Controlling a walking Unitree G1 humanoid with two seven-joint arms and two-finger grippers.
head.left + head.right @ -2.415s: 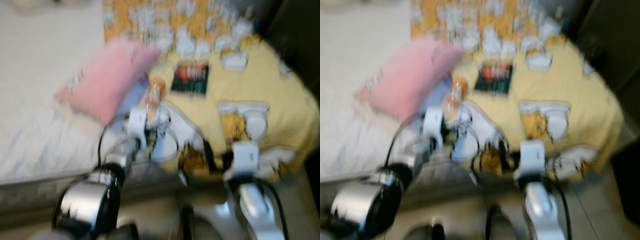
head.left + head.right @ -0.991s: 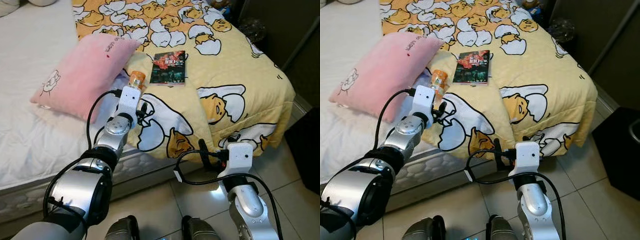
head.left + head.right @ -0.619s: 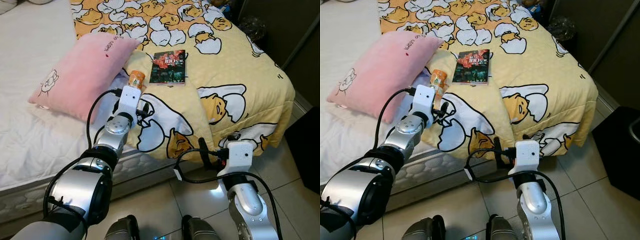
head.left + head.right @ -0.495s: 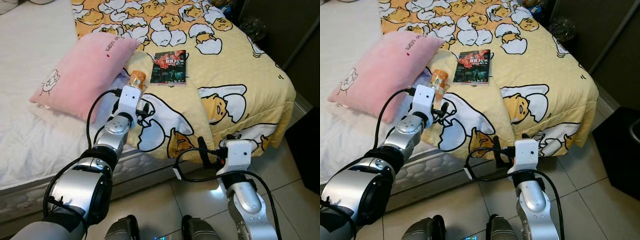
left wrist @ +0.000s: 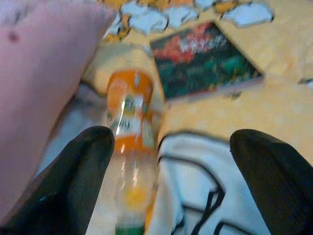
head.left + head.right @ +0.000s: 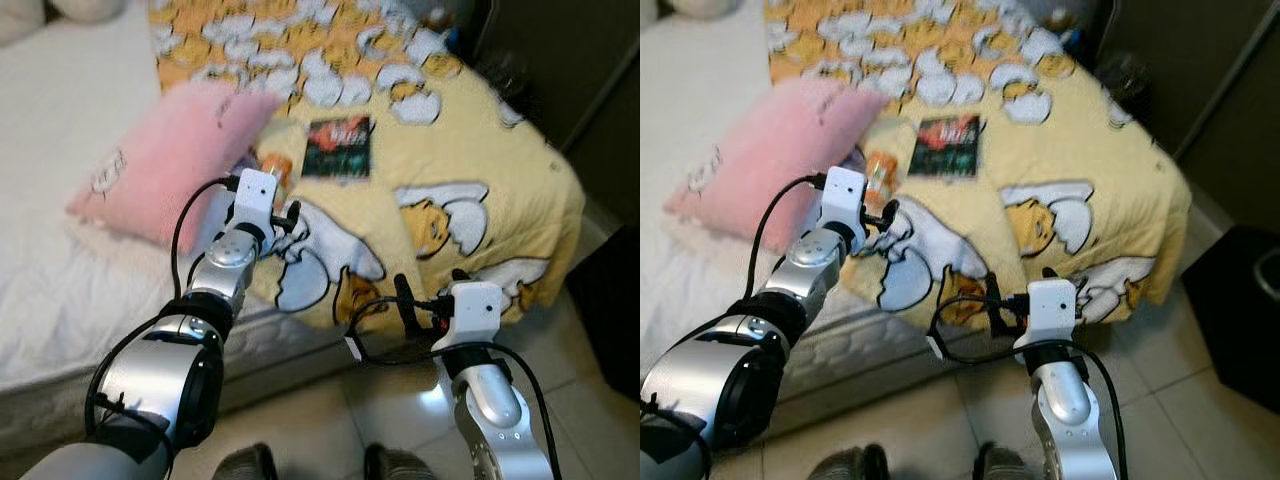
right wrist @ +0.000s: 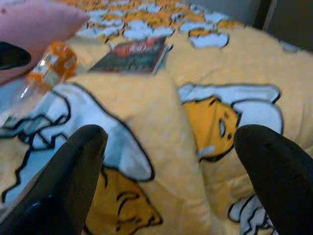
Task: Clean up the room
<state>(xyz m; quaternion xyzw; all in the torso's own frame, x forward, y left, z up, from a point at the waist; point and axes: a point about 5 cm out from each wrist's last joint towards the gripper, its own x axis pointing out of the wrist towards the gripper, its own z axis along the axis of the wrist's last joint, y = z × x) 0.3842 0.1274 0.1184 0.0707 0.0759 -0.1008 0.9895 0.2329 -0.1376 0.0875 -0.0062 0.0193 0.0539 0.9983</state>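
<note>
A green-capped drink bottle (image 6: 272, 166) lies on its side on the bed, between a pink pillow (image 6: 165, 165) and a dark book (image 6: 338, 148). My left gripper (image 6: 284, 212) hovers just short of the bottle and is open. In the left wrist view the bottle (image 5: 130, 142) lies between the spread fingers (image 5: 73, 181), close to one of them, with the book (image 5: 205, 58) beyond it. My right gripper (image 6: 405, 302) is open and low at the bed's edge, facing the yellow blanket (image 7: 205, 88), nothing between its fingers (image 7: 274, 181).
The yellow egg-print blanket (image 6: 480, 150) covers the bed's right half and hangs over its corner. White mattress (image 6: 60, 120) lies to the left. Dark furniture (image 6: 610, 290) stands at the right, with tiled floor (image 6: 570, 360) between it and the bed.
The view has shifted a little and gone blurred. Bottle, book and pillow lie where they were, and both arms keep about the same places by the bed.
</note>
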